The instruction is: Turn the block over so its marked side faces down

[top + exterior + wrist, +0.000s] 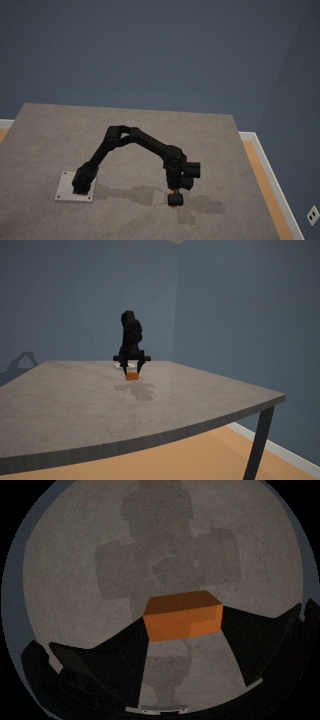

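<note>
We see one metal base plate (64, 189) on the left of the one gray table (64, 405). One black arm (144, 144) bends over to the right. Its one gripper (132, 373) squeezes the one orange block (132, 376), which sits low at the table top.

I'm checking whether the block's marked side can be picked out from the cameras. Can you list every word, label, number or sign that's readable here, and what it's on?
Readable text: none in any view.
Orange block: the top and side faces that show are plain; no mark can be seen while the gripper is shut on it.
Base plate: only small dark corner dots, no writing.
Wall outlet: two dark slots, no lettering.
Table: stone-like mottling only.
</note>
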`<state>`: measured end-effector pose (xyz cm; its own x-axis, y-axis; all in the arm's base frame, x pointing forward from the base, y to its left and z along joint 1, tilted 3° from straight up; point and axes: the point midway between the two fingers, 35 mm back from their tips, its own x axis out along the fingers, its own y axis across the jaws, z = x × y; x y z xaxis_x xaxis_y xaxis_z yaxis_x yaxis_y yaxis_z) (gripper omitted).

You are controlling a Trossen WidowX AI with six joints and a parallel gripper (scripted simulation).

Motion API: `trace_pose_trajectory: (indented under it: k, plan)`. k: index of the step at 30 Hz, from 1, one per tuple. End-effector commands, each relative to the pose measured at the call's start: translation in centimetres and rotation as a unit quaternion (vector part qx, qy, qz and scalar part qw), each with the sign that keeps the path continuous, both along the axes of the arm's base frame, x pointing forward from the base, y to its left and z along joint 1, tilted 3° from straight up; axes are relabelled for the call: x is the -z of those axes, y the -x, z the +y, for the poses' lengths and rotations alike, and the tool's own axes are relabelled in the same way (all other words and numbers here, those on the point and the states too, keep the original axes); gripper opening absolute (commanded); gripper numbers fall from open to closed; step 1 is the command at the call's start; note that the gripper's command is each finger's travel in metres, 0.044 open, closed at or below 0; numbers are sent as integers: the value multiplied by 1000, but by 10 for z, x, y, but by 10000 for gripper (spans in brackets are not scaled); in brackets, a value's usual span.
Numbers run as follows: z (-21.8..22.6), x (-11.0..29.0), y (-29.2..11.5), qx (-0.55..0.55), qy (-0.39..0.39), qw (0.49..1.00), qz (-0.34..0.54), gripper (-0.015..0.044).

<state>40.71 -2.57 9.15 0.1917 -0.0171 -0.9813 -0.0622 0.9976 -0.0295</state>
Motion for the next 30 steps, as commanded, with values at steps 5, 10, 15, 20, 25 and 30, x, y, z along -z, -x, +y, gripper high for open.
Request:
trace_pose_trajectory:
  k: [5, 10, 15, 20, 25, 30]
  plan:
    - [0, 2, -1, -1, -6, 999, -52, 0]
    - [0, 4, -1, -2, -9, 996, -86, 0]
    - [0, 5, -1, -3, -11, 993, -120, 0]
    - [0, 6, 1, -4, -12, 988, -154, 0]
    - [0, 7, 4, -6, -14, 982, -187, 0]
    - [0, 7, 8, -8, -15, 975, -220, 0]
